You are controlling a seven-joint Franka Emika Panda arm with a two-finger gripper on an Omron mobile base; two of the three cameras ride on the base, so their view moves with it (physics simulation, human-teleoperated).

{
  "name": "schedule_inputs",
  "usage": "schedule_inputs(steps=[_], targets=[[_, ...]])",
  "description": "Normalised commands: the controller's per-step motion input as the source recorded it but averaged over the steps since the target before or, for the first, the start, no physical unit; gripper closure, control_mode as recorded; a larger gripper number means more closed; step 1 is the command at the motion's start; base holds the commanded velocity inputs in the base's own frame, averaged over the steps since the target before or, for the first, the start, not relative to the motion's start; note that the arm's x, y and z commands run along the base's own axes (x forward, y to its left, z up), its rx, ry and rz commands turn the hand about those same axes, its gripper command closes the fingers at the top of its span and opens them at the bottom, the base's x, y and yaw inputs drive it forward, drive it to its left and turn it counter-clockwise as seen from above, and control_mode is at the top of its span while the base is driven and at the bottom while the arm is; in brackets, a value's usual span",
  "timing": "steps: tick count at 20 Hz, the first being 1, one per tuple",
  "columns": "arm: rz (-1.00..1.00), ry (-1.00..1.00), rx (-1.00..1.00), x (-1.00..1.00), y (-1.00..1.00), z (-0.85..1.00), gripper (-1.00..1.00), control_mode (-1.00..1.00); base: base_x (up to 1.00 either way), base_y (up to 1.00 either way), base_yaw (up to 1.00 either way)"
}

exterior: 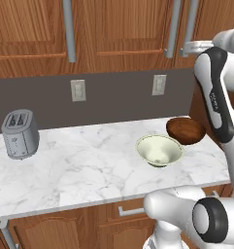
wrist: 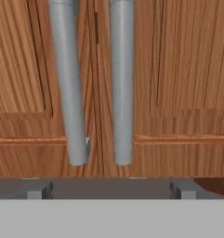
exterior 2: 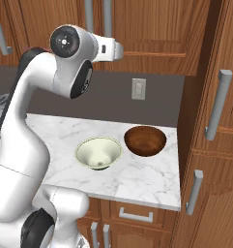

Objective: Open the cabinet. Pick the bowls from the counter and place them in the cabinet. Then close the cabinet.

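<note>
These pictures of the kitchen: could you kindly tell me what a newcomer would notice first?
Probably the two bowls side by side on the white marble counter: a cream bowl and a dark brown bowl to its right. Above them the hand faces the closed cabinet, jaws wide, close to its two grey handles.

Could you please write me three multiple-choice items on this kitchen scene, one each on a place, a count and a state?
1. Where is the toaster?
A. far left of the counter
B. between the bowls
C. inside the cabinet

2. How many bowls stand on the counter?
A. one
B. two
C. three

3. What state are the cabinet doors in?
A. both open
B. one open
C. both closed

Answers: 1 A, it sits at the marble's left end. 2 B, a cream bowl and a brown bowl. 3 C, in the hand view the doors meet flush behind the two handles.
</note>
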Motion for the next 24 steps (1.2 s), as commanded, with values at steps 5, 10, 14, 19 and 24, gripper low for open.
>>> schedule_inputs(steps=[5, 10, 14, 19, 24], targets=[[0.0, 0.09, 0.04, 0.74, -0.16, 0.0, -1.0, -1.0, 0.0, 0.0, 0.0], [0.01, 0.1, 0.1, 0.75, -0.26, 0.0, -1.0, -1.0, 0.0, 0.0, 0.0], [0.05, 0.01, 0.09, 0.71, -0.15, -0.02, -1.0, -1.0, 0.0, 0.0, 0.0], [0.11, -0.07, 0.03, 0.58, 0.0, -0.09, -1.0, -1.0, 0.0, 0.0, 0.0], [0.11, -0.1, 0.03, 0.61, 0.0, -0.19, 1.0, -1.0, 0.0, 0.0, 0.0]])
